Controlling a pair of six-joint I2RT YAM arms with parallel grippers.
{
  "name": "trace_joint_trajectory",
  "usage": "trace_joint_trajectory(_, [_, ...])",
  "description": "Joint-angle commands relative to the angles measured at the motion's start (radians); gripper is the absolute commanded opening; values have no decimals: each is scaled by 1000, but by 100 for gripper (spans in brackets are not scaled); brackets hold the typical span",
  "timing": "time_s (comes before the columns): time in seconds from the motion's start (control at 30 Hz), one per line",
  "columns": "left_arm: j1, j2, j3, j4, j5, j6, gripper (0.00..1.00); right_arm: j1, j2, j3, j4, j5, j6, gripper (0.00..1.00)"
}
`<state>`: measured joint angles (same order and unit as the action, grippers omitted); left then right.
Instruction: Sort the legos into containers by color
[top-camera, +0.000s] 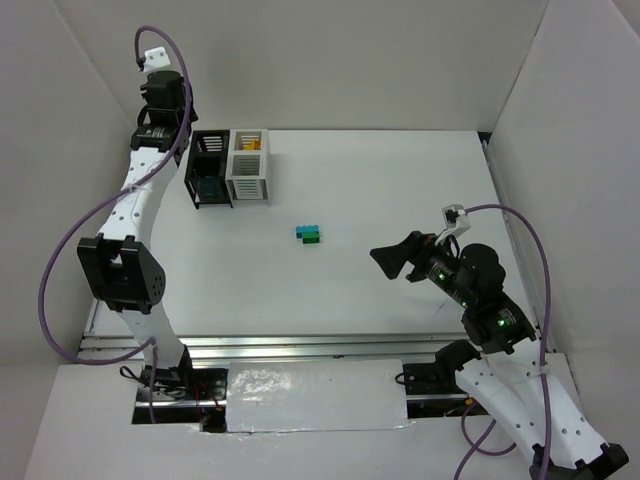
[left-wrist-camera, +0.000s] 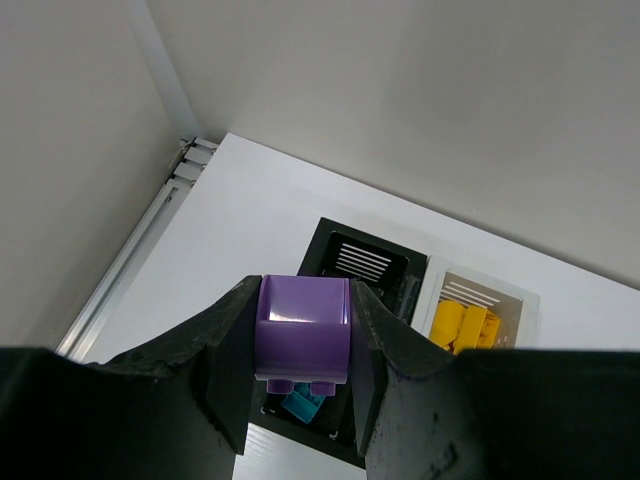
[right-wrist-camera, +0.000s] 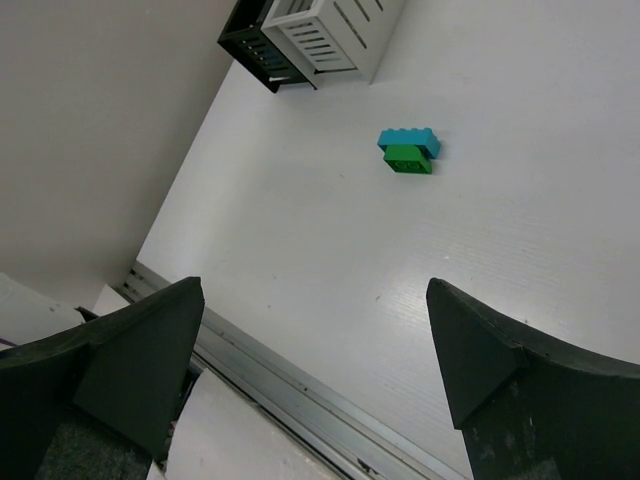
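My left gripper is shut on a purple lego and holds it above the black container, where a teal lego lies inside. The white container beside it holds yellow legos. In the top view the left gripper hangs over the black container, which is joined to the white one. A teal lego and a green lego lie together mid-table, also in the right wrist view. My right gripper is open and empty, to their right.
White walls enclose the table on three sides. A metal rail runs along the near edge, and it also shows in the right wrist view. Another rail lines the left edge by the containers.
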<state>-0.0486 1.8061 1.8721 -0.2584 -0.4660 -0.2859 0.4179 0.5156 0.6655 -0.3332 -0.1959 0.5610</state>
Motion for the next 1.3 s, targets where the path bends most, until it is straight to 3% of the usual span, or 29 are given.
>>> trace_joint_trajectory(0.0, [-2, 22, 12, 39, 7, 19, 0, -5, 8, -4, 23, 3, 8, 100])
trace_joint_trajectory(0.93, [-36, 85, 1, 56, -26, 40, 0, -4, 34, -33, 46, -4, 25, 100])
trace_joint_trajectory(1.27, [-36, 205, 104, -59, -25, 2, 0, -5, 26, -49, 48, -11, 33, 100])
